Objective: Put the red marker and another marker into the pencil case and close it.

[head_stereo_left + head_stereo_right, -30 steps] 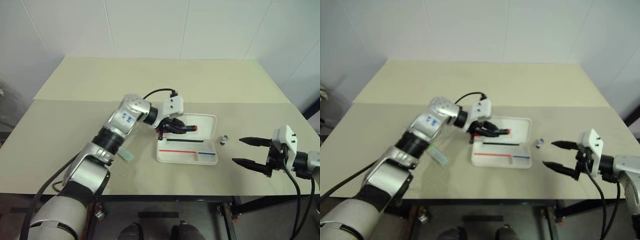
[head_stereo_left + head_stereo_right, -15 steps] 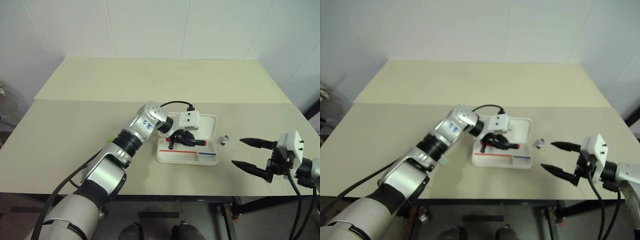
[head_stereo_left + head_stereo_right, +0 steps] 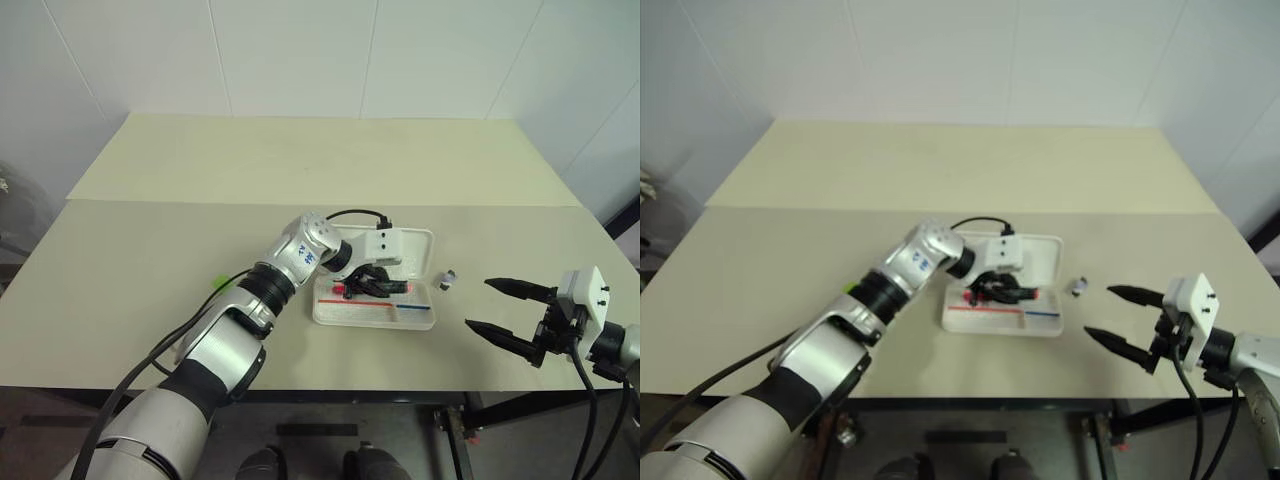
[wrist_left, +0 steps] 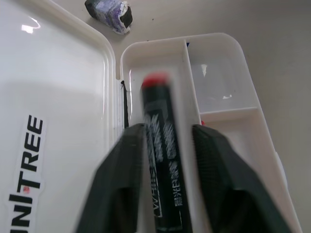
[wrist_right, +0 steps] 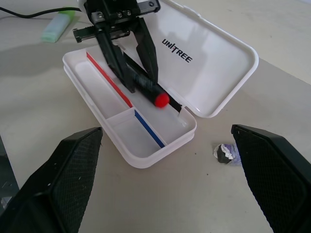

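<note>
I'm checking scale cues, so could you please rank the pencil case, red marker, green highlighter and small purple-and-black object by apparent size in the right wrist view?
1. pencil case
2. red marker
3. green highlighter and small purple-and-black object: unsure, since the highlighter lies farther away and the small object is partly hidden.

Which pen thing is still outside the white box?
The green highlighter, lying on the table beside the pencil case. The red marker is already inside it.

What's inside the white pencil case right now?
Inside the open pencil case lies the red marker, between the left gripper's fingers, beside the tray's thin red and blue lines. The gripper covers part of the tray beneath it.
</note>
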